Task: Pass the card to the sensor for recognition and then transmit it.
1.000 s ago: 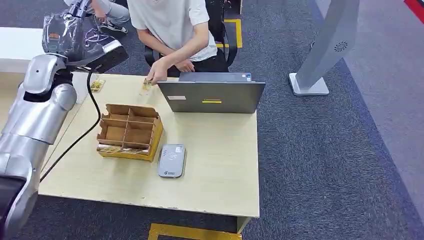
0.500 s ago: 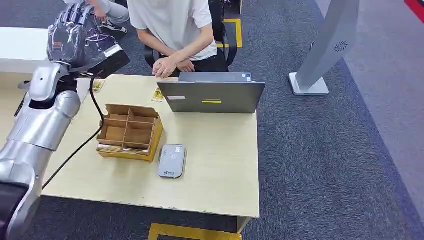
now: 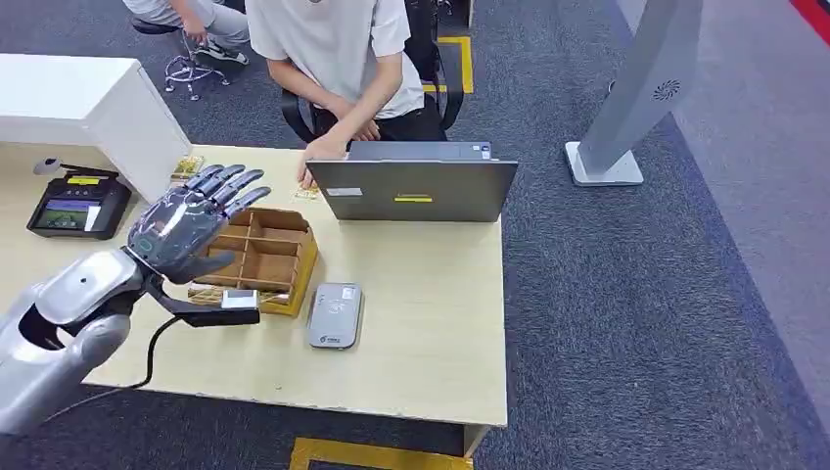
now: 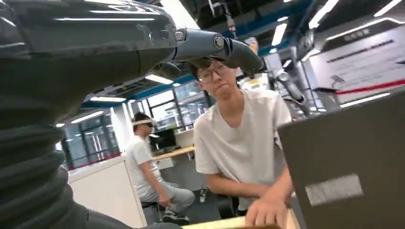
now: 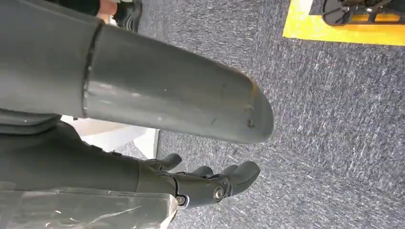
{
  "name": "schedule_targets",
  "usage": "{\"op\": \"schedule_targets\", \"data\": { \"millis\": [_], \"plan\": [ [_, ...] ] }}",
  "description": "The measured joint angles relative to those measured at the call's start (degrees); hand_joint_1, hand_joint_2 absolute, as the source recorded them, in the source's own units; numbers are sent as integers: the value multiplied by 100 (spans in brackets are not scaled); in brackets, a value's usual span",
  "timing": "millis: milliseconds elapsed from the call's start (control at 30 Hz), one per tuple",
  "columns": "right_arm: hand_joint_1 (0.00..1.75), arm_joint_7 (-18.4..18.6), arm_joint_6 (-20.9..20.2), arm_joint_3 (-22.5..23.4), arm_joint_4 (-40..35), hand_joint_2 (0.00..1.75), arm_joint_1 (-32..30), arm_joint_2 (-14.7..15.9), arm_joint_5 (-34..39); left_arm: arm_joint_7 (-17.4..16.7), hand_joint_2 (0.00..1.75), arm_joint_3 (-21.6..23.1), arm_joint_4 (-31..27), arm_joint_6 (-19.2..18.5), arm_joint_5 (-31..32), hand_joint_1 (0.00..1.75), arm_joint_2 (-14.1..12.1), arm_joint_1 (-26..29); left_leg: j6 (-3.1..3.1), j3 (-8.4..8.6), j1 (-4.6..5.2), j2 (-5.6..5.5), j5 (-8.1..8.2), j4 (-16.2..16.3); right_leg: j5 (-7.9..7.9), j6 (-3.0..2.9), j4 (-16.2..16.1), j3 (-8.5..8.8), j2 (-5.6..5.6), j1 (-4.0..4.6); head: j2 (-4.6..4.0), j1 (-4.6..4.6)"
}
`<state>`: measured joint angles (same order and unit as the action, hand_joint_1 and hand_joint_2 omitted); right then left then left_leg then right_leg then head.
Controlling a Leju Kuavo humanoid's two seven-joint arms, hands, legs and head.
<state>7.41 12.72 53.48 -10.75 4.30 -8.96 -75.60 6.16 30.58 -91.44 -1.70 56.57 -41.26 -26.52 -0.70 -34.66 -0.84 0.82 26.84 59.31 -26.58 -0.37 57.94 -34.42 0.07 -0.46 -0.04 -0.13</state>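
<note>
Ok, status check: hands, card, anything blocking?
Left hand open over brown cardboard divider box. Right hand hanging, empty. Grey card reader unobstructed. Card at person's hand.

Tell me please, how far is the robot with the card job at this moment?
Nothing looks done yet. The left hand hovers open above the cardboard organizer, fingers spread, holding no card. The grey card sensor lies bare on the table. A person's hand rests by a small card beside the laptop. Picking a card, scanning it and passing it on are all left.
</note>
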Motion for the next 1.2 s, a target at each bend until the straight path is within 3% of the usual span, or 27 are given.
{"op": "schedule_targets", "data": {
  "millis": [167,400,567,767,833,967,1067,1200],
  "plan": [
    [0,0,4,35,0,0,-1,7,4,18,175,118,-320,-22,-22,0,-280,151,0,1,1,0,0,0,2,-1,0,4,0,0,0,0],
    [0,15,13,92,0,0,0,11,57,61,175,247,-523,-155,-149,0,-449,339,1,5,1,-1,0,1,3,-1,0,6,0,0,0,-2],
    [0,33,48,131,-2,0,2,13,94,-256,175,334,-486,-673,-356,0,-505,312,0,5,1,-2,0,0,2,-1,0,5,-1,0,0,-2],
    [0,53,66,155,-7,0,4,13,118,-514,175,407,-328,-796,-356,0,-468,248,0,5,2,-2,0,0,2,-1,0,5,0,0,0,0],
    [0,72,79,170,-7,0,5,13,120,-753,175,415,-150,-702,-269,0,-304,247,1,5,3,-4,0,0,2,-1,-1,8,-3,-1,0,-2],
    [0,96,120,210,-7,0,11,11,171,-1203,175,418,135,-104,-48,0,155,507,2,8,7,-3,1,0,3,-1,-1,10,-3,-3,0,-2],
    [0,114,146,262,-4,0,8,0,214,-1561,175,391,222,357,160,0,595,958,8,7,12,-3,6,0,-2,6,-2,11,-3,-10,0,-2],
    [0,118,162,308,-4,0,0,-2,236,-1687,175,123,242,730,372,0,1173,1737,17,8,17,0,16,1,-10,16,-4,10,0,-12,0,2]
  ]
}}
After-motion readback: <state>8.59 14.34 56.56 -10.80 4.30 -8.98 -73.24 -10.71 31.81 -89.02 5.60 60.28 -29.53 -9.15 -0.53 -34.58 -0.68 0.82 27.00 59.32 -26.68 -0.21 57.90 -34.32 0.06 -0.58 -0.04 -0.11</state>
